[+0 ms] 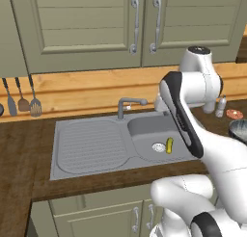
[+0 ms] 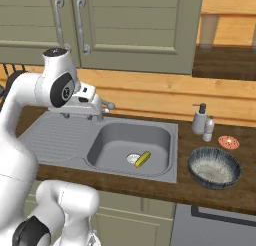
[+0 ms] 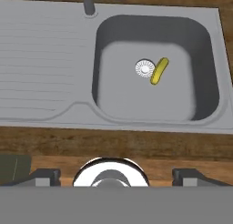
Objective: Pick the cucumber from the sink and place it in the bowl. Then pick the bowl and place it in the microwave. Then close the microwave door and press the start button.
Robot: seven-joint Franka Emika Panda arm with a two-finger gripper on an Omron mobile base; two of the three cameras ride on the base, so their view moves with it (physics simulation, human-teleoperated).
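The yellow-green cucumber point(image 3: 159, 71) lies on the floor of the grey sink point(image 3: 45, 59), right beside the round drain point(image 3: 144, 68). From the base it shows in the basin too point(image 1: 169, 145) point(image 2: 143, 159). My gripper point(image 3: 116, 177) hangs high above the sink's front edge, open wide, with nothing between its fingers point(image 3: 43, 175). The dark ribbed bowl point(image 2: 215, 167) stands on the wooden counter to the right of the sink, also seen as the bowl point(image 1: 240, 130). The microwave and its door are out of view.
A grey faucet point(image 1: 128, 106) rises behind the basin. Two soap bottles point(image 2: 200, 119) and a small orange disc point(image 2: 228, 142) stand behind the bowl. Utensils point(image 1: 21, 98) hang on the wall at the left. Sage-green cabinet doors point(image 2: 135, 30) are overhead.
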